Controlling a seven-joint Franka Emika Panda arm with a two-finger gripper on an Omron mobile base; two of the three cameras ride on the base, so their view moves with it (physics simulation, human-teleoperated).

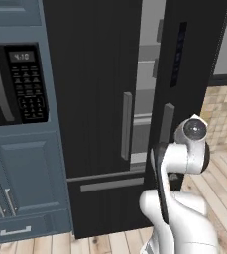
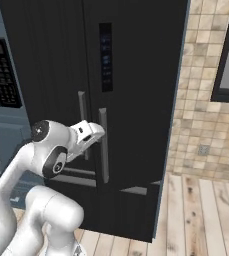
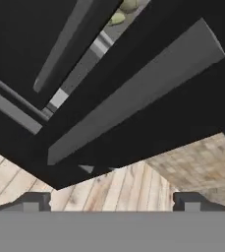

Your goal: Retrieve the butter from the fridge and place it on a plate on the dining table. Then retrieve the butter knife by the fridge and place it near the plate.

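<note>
Here we see the fridge [image 1: 105, 99] with its right door [image 1: 189, 74] swung partly ajar, grey shelves showing through the gap. A blue cabinet with microwave [image 1: 16, 84] stands at its left edge. Our gripper [image 3: 111, 201] is spread wide, grasping nothing, just beside the upright right handle [image 2: 103, 145]. Pale rounded items sit inside; we cannot tell whether any is the butter.

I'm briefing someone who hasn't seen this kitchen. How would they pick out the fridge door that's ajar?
Find the tall black fridge right of the blue cabinet with the built-in microwave. Of its two upper doors, take the right door, nearest the tiled wall. Unlike the left door, it is swung slightly outward, leaving a gap that shows grey shelves, and it carries a dark control strip.
</note>
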